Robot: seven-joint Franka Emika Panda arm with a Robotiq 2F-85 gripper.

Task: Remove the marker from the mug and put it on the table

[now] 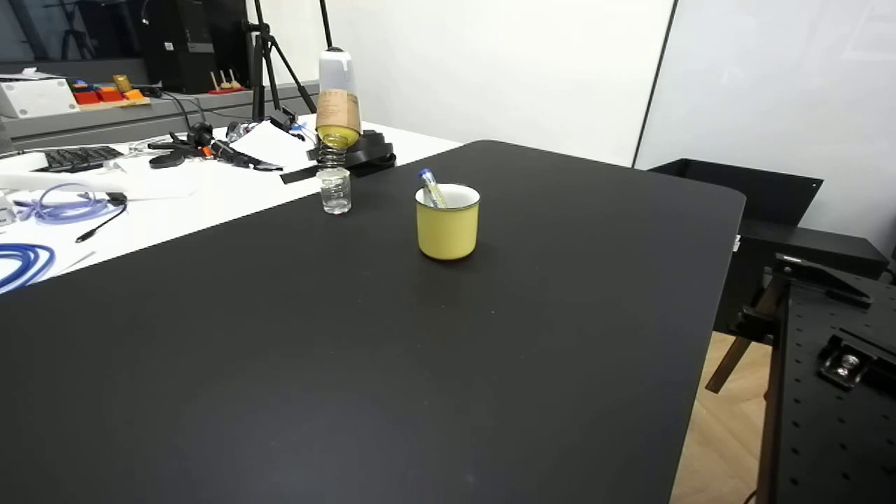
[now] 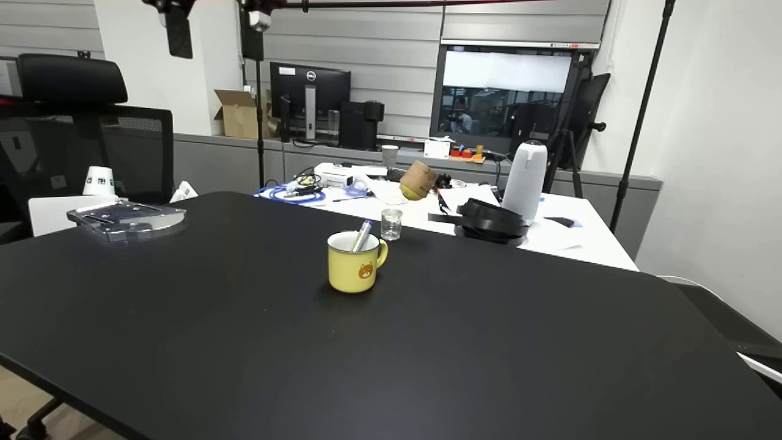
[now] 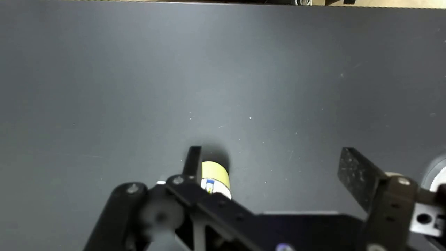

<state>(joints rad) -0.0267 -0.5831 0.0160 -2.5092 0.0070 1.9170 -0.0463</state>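
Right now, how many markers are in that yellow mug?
1. The marker leans inside the yellow mug, its blue end sticking up above the rim in both exterior views. The mug's wall hides the bottom, so a shorter one could lie unseen inside.

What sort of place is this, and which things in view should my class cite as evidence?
Probably an office or lab workspace: there is a computer monitor, a mesh-backed chair, and a white desk cluttered with cables.

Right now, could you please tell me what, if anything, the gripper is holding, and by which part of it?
Nothing: the gripper stands open in the wrist view, and the marker leans in the mug in both exterior views.
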